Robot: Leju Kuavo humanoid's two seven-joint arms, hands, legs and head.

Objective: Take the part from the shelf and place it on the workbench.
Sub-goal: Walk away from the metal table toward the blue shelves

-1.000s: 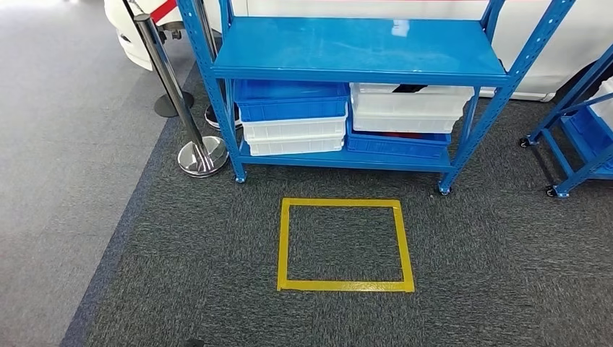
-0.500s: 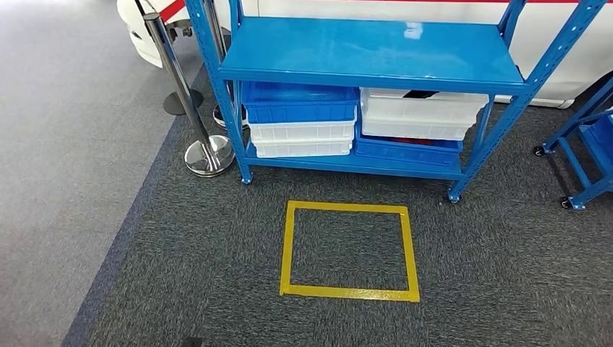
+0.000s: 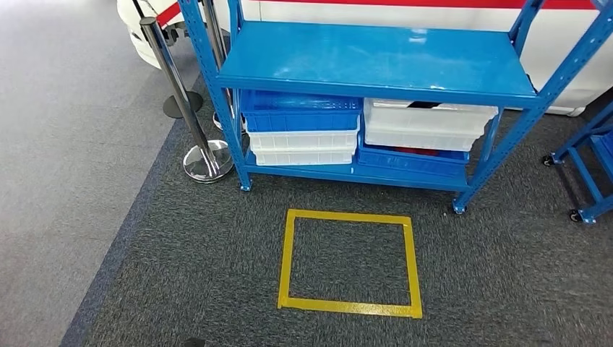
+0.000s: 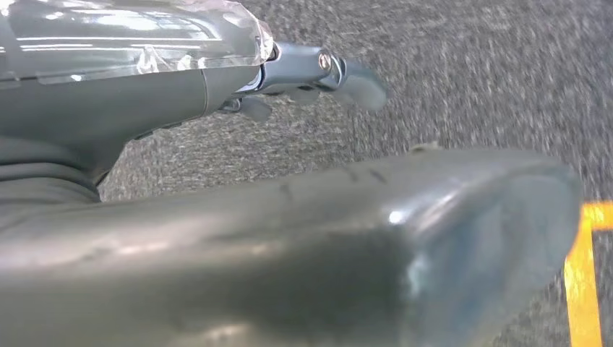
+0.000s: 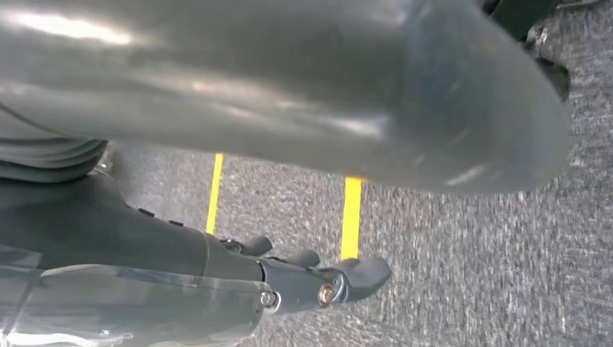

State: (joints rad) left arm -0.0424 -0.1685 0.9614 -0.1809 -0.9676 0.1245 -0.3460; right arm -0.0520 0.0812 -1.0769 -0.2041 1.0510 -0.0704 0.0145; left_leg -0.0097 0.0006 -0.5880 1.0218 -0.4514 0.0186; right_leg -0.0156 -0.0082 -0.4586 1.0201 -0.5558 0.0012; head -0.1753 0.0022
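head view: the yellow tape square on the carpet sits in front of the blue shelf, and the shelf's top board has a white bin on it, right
Not quite. In the head view the yellow tape square does lie on the carpet in front of the blue shelf, but its top board is bare. The white bins sit on the lower board, stacked with blue bins.

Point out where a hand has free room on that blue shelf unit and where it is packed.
The upper shelf board is bare from post to post. The lower shelf is crowded: a blue bin stacked on white bins at left, white bins over a blue bin at right, with only a narrow gap between the stacks. The carpet inside the yellow tape square lies open.
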